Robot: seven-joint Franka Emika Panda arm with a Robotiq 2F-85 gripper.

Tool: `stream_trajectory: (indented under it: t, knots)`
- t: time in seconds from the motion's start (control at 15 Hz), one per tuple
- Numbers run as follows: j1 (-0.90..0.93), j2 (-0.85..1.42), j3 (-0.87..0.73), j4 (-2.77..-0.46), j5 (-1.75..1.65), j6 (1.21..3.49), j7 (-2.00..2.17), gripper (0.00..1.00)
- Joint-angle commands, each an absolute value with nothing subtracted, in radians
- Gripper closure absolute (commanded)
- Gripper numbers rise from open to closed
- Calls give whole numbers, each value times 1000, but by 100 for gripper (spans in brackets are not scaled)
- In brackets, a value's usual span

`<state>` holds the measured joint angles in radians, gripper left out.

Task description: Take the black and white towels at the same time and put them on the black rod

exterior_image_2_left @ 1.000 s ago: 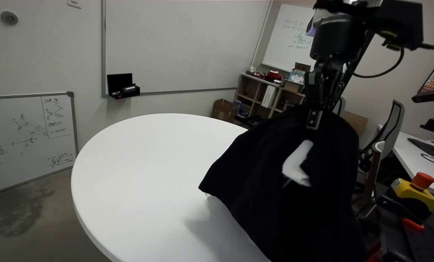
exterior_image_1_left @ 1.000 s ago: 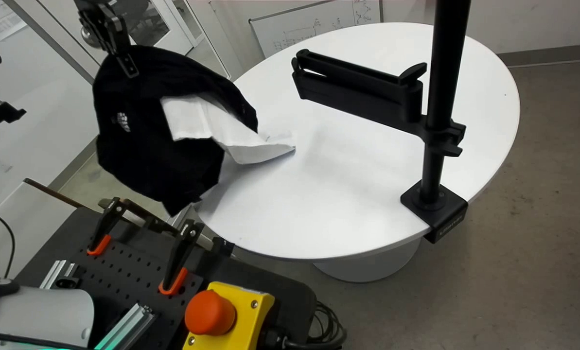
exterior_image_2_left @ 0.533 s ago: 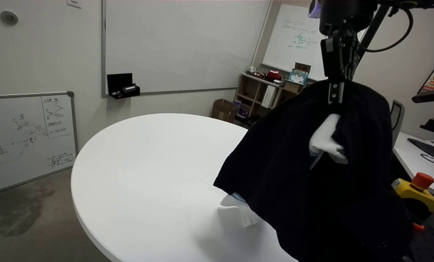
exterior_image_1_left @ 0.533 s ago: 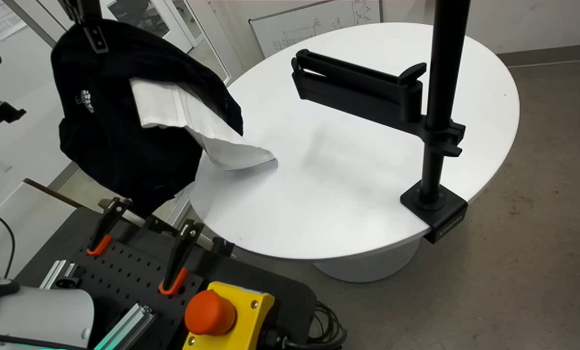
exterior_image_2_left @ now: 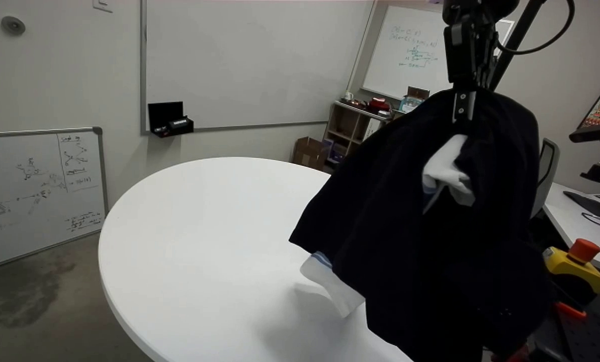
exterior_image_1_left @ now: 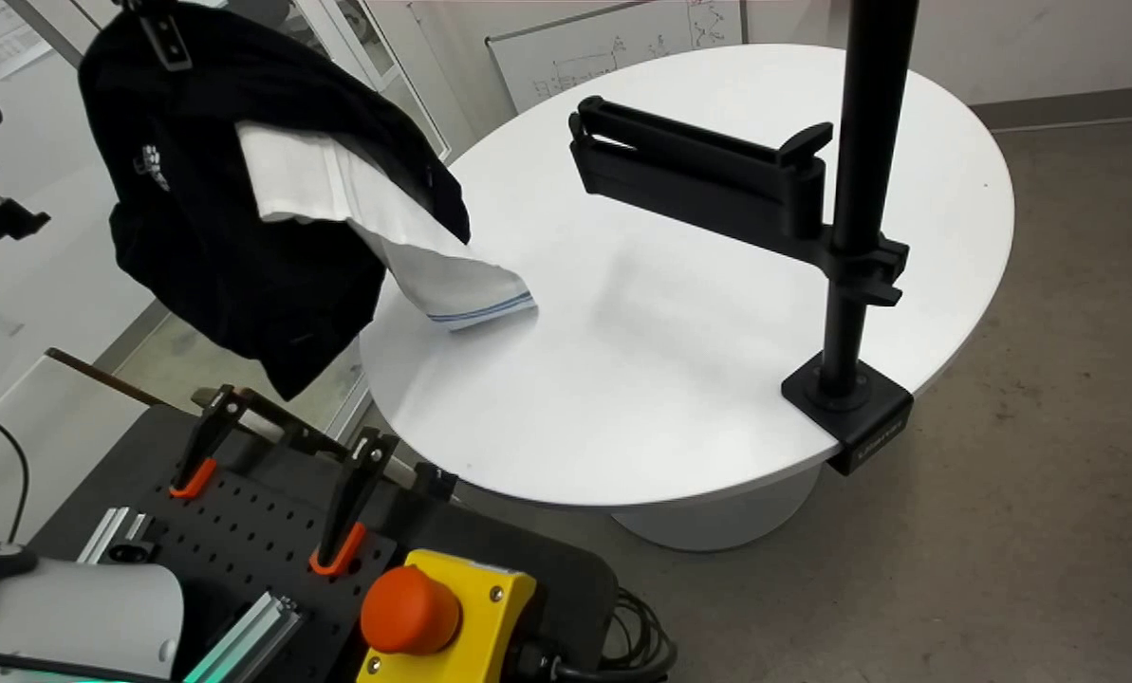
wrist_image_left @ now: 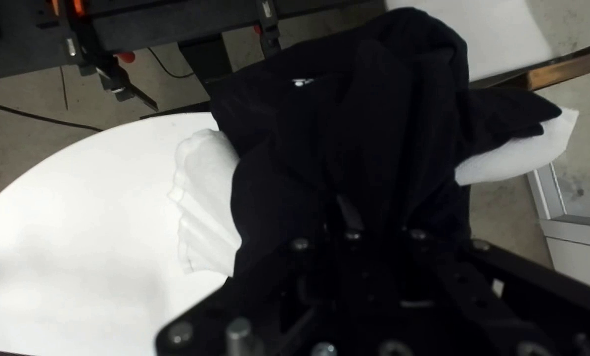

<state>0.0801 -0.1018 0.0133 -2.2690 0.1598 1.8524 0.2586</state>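
Both exterior views: black tool (exterior_image_2_left: 463, 110) clamps black cloth (exterior_image_2_left: 415, 241); blue-striped white cloth (exterior_image_1_left: 376, 209) dangles. Lift both above the horizontal matte-black bar (exterior_image_1_left: 694, 180) first.

Round white table (exterior_image_2_left: 194, 251), low whiteboard (exterior_image_2_left: 33, 201) nearby
In an exterior view, the whiteboard is partly scribbled over; beyond the table, a cardboard box (exterior_image_2_left: 309, 154) stands just beside a shelf unit (exterior_image_2_left: 340, 134).
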Motion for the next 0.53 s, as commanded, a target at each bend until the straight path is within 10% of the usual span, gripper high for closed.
stream_trajectory:
  t: [0.0,0.47]
  knots:
    - [51,-176,21,-2281,171,1885,306,97]
    - [11,-308,-7,-2249,187,1760,204,97]
